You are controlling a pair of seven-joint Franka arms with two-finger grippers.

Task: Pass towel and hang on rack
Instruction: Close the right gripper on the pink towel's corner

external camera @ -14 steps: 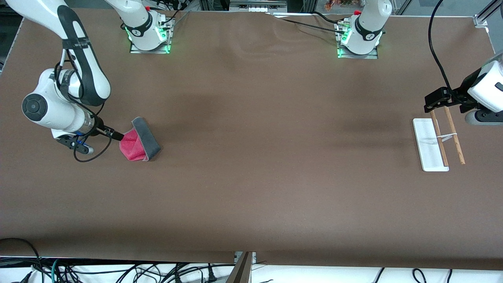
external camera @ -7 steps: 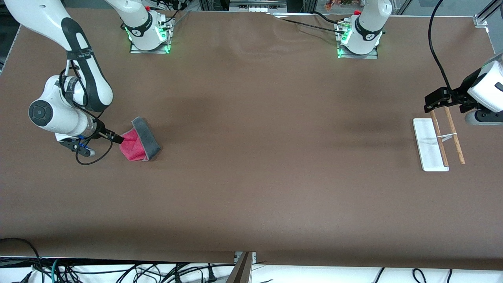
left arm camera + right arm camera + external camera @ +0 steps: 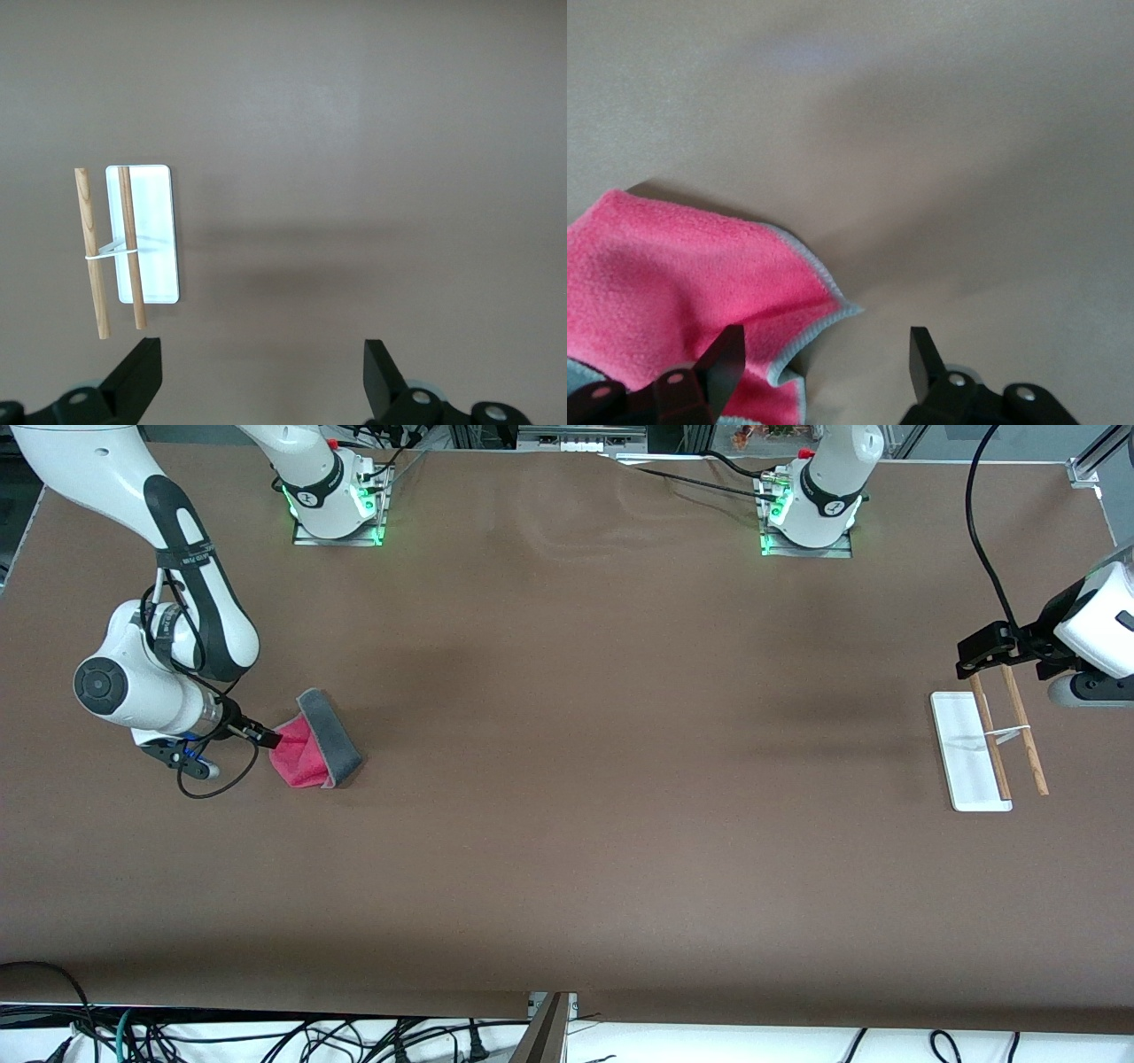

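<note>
- Towel [image 3: 312, 741] lies on the brown table [image 3: 567, 824] at the right arm's end, well apart from the rack [image 3: 983, 748], which stands at the left arm's end.
- Right hand [image 3: 268, 735] is low at the towel's edge. Its two black fingers [image 3: 722, 363] are spread apart. One finger sits over the pink cloth and the other over bare table, so the towel's corner lies between them. Nothing is pinched yet.
- Left hand [image 3: 257, 372] hangs over the table just beside the rack, with its fingers spread wide and nothing in them. This arm waits.
- What could go wrong, I think: the hand might close on only the thin corner. Then the soft cloth could slip out when it is lifted.
- The towel is folded over itself, so the hand might catch just one layer. Then the rest would flop open and hang long, which would make the pass harder.
- If the fingers press too low, they might push the towel along the table and bunch it up.
- The rack looks light and its rods are thin, so a bump from the left hand could tip it.
- The towel is fluffy and soft, bright pink on one face and grey on the other, with a pale stitched edge.
- The rack has a flat white base, two thin wooden rods side by side and a small white piece joining them.
- The table top is smooth and plain.
</note>
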